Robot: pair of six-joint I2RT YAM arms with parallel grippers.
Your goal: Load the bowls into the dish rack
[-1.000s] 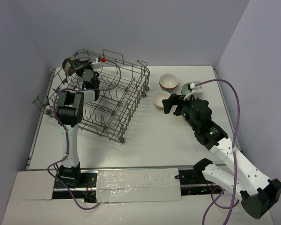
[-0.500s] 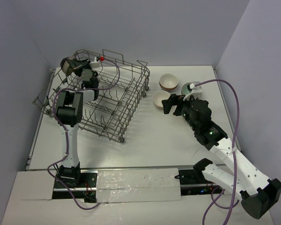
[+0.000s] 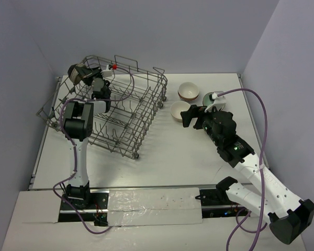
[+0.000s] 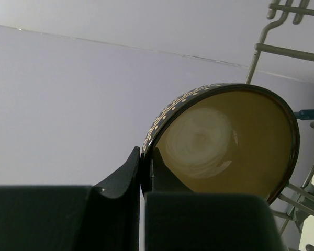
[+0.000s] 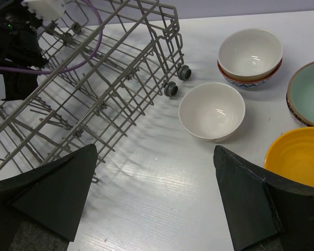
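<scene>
My left gripper (image 4: 145,157) is shut on the rim of a bowl (image 4: 225,141) that is dark with white dots outside and beige-brown inside. It holds the bowl on edge above the far left corner of the grey wire dish rack (image 3: 131,112); in the top view that bowl (image 3: 77,73) shows beside the wrist. My right gripper (image 5: 154,157) hangs open over bare table, just short of a white bowl (image 5: 212,111). Behind that stands a white bowl stacked in a patterned one (image 5: 249,49). A pale green bowl (image 5: 309,91) and an orange-yellow bowl (image 5: 298,157) lie at the right.
The dish rack (image 5: 94,78) fills the left half of the table, its small wheels (image 5: 172,88) facing the bowls. A purple cable (image 3: 126,86) droops across the rack's top. Walls close the table at the back and both sides.
The left wrist with its bowl has shifted slightly to the left above the rack's corner. The right arm has not moved.
</scene>
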